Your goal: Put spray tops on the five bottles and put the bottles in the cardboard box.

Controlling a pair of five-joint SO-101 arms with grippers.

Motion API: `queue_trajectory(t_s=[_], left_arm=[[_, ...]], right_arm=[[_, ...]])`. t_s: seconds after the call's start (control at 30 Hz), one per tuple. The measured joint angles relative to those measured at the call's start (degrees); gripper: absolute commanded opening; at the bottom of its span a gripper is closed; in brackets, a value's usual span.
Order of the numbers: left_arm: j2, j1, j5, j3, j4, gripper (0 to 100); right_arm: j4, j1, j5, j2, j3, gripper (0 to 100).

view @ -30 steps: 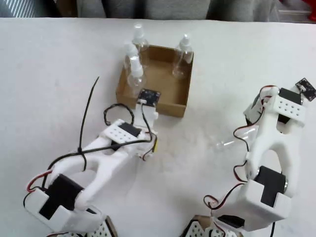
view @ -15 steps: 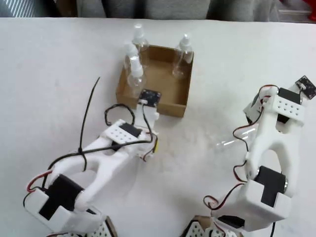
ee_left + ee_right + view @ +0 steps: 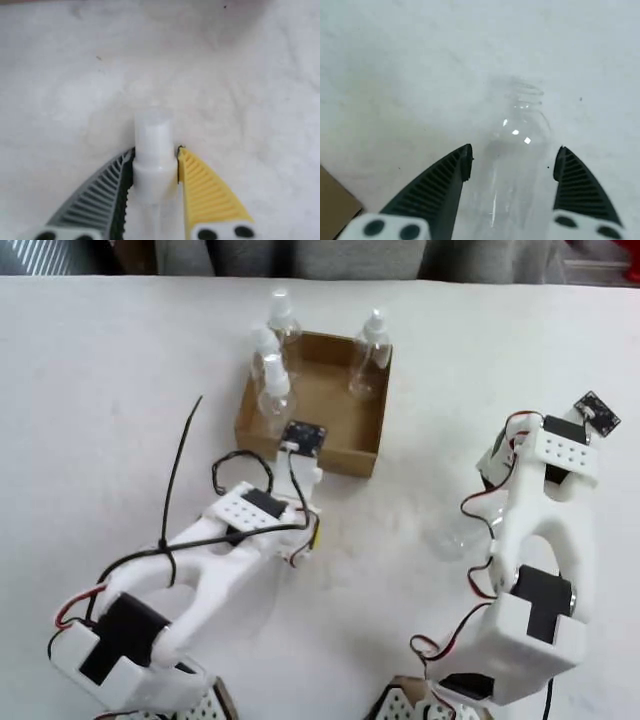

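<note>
1. White spray top point(image 3: 152, 130) sits clamped in the left jaws, near the cardboard box point(image 3: 355, 455), ready for capping.
2. Right jaws gape wide around the clear bottle point(image 3: 517, 145) lying uncapped on the table point(image 3: 100, 360), likely to grip it.

The spray top point(image 3: 152, 155) sits between the left jaws, gripped on both sides, its end reaching past their tips over the bench point(image 3: 100, 360). Just beyond the left jaws on the bench stands the cardboard box point(image 3: 322, 445). Inside it, three bottles point(image 3: 274, 388) stand bunched along the wall on the left arm's side, and a fourth bottle point(image 3: 372, 345) stands in the far corner on the right arm's side. Well to the right of the box, the fifth bottle point(image 3: 520, 150) lies on the bench between the spread right jaws, its neck pointing out past their tips.
</note>
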Motion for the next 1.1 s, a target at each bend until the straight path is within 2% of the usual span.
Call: queue_trajectory(t_s=[0.57, 1.1], left_arm=[[0.0, 0.0, 0.1, 0.0, 0.0, 2], [0.0, 0.0, 0.1, 0.0, 0.0, 2]], right_arm=[[-6.2, 1.7, 0.0, 6.2, 0.2, 24.4], [-6.6, 1.6, 0.0, 11.5, -0.4, 23.1]])
